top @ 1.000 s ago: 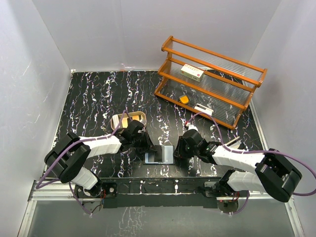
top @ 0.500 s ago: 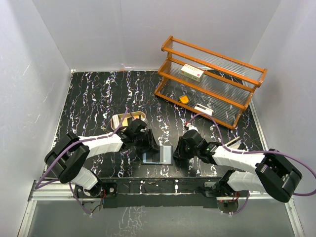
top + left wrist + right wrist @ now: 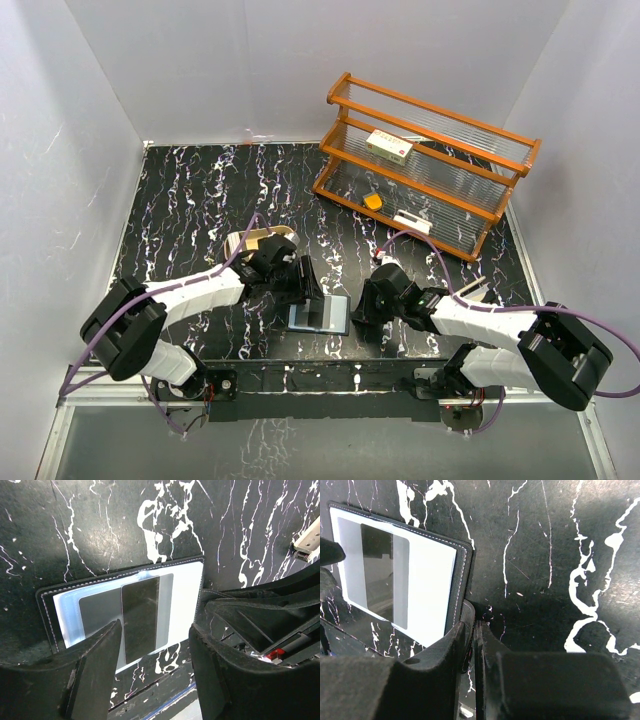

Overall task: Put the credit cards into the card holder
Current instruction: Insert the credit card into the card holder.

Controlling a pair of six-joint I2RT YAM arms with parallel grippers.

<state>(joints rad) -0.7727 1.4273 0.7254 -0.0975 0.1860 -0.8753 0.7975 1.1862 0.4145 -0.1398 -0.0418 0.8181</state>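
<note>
- The card holder (image 3: pixel 187 605) is laid open and flat, long axis left-right.
- 1 dark card (image 3: pixel 140 620) is set crosswise inside it.
- The left gripper (image 3: pixel 156 632) is held apart above the card; the right gripper (image 3: pixel 472 617) is clamped on the card holder's edge.

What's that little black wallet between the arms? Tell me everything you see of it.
The card holder is a black bifold, leather-looking and pale-stitched, lying open on the marbled table. Its inside is pale blue-grey, with a dark card on it. The right hand, nearly closed, meets its edge; whether it pinches it is unclear. The left hand hovers open above.
</note>
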